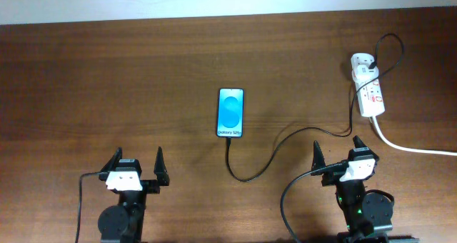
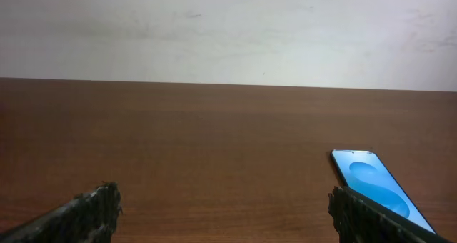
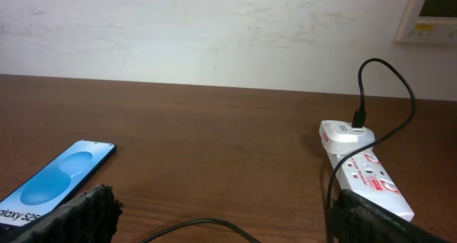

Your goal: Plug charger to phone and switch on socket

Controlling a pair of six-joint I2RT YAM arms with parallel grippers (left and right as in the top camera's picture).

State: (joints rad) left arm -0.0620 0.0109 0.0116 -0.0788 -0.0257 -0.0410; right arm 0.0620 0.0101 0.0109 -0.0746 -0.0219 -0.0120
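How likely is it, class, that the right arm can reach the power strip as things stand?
Probably yes. The right gripper is open and empty, the power strip lies just ahead, and only a thin black cable crosses the table between them.

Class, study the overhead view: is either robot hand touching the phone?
No, the left hand and right hand both sit open, well apart from the phone.

Overhead cam looks straight down on the whole table (image 1: pixel 107 71) from high up. Both wrist cams sit low over the wood, facing the white wall (image 2: pixel 228 28). All three catch the phone (image 1: pixel 230 112); overhead and right wrist share the socket (image 1: pixel 368 91).
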